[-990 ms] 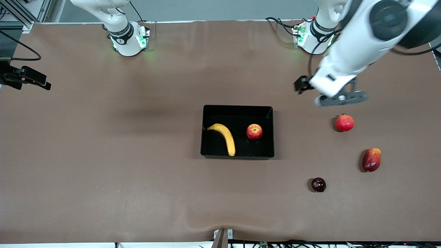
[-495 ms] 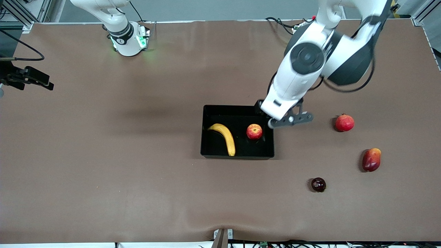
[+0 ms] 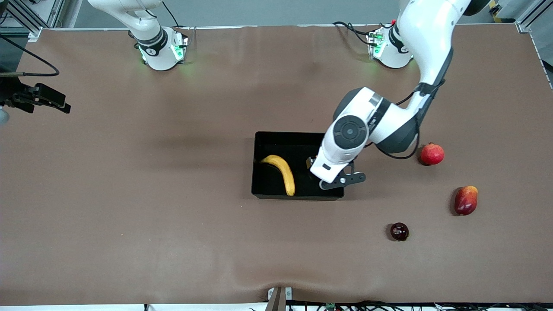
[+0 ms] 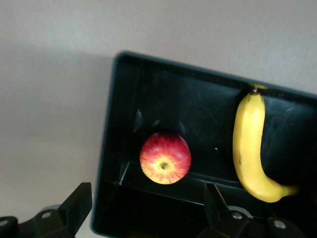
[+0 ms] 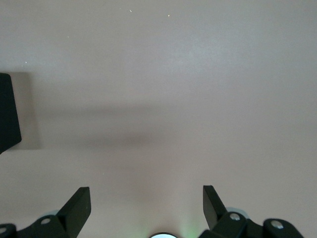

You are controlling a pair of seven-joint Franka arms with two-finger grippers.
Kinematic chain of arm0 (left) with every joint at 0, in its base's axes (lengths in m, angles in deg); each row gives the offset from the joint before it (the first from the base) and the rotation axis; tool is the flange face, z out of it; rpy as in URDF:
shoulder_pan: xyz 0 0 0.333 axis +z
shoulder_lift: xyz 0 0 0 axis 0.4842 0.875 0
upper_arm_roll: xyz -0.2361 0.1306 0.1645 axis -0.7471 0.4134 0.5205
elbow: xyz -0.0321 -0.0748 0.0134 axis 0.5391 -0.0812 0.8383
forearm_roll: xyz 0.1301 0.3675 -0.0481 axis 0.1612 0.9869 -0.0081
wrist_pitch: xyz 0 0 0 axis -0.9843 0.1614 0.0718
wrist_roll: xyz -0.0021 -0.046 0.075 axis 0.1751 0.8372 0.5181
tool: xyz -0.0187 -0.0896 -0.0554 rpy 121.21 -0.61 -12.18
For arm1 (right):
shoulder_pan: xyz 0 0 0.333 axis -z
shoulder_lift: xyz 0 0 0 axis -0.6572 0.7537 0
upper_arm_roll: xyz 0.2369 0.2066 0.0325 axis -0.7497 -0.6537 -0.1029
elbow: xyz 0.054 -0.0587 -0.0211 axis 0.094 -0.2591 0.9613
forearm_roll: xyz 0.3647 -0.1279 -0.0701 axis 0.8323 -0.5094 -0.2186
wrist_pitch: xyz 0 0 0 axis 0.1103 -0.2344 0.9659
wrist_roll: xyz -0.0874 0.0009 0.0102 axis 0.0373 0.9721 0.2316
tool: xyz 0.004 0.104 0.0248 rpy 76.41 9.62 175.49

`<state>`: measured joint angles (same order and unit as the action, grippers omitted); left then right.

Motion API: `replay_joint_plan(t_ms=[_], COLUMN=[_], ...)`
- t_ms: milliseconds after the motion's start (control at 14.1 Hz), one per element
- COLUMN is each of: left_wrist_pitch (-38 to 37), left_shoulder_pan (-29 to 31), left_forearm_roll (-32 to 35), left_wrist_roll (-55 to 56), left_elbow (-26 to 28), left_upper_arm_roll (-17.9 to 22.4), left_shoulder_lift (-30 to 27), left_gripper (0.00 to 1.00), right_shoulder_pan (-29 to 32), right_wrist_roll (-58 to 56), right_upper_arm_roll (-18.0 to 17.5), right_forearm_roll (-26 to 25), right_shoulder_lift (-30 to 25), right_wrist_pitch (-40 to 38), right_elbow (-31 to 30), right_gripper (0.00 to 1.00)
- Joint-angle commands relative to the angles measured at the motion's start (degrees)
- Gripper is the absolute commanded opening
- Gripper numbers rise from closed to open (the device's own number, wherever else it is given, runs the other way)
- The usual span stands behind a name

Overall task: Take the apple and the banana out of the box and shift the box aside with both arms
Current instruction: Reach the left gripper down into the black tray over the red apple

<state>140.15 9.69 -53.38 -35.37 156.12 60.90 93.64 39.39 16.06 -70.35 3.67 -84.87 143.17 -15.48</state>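
A black box [image 3: 276,140] sits in the middle of the brown worktop [image 3: 173,194]. A yellow banana [image 3: 283,172] lies inside it, toward the right arm's end. A red apple [image 4: 165,158] is in the box too, toward the left arm's end, apart from the banana. In the front view the left arm hides the apple.

The left arm reaches out from its base and bends down over the box. The left gripper [image 4: 148,210] hangs over the end of the box where the apple is. Its fingers [image 4: 74,203] are spread wide and hold nothing.

The right gripper [image 5: 146,208] is over bare worktop at the right arm's end, well apart from the box. Its fingers [image 5: 77,206] are spread wide and hold nothing. That arm waits.

Three more fruits lie on the worktop toward the left arm's end. A red pomegranate [image 3: 432,154] is farthest from the front camera. A red-orange mango [image 3: 465,200] is nearer. A small dark plum [image 3: 399,231] is nearest.
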Motion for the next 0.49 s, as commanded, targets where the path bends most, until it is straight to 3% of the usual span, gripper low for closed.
replay_joint_plan(t_ms=[0,424], left_wrist_pitch=[3.7,5.5], left_shoulder_pan=[-1.8,-2.3], left_forearm_roll=[1.4,2.2], left_wrist_roll=[6.3,20.9], left_elbow=[1.3,2.2], left_upper_arm_roll=[0.2,0.5], left_shoulder_lift=[1.1,4.3], left_gripper=[1.0,1.0], right_shoulder_pan=[-1.2,-1.5], right_wrist_roll=[0.9,0.8], right_upper_arm_roll=[0.1,0.1], right_forearm_roll=[0.1,0.1], right_shoulder_lift=[0.1,1.1], right_wrist_pitch=[0.0,-0.3], right_elbow=[0.2,0.0], right_gripper=[1.0,1.0])
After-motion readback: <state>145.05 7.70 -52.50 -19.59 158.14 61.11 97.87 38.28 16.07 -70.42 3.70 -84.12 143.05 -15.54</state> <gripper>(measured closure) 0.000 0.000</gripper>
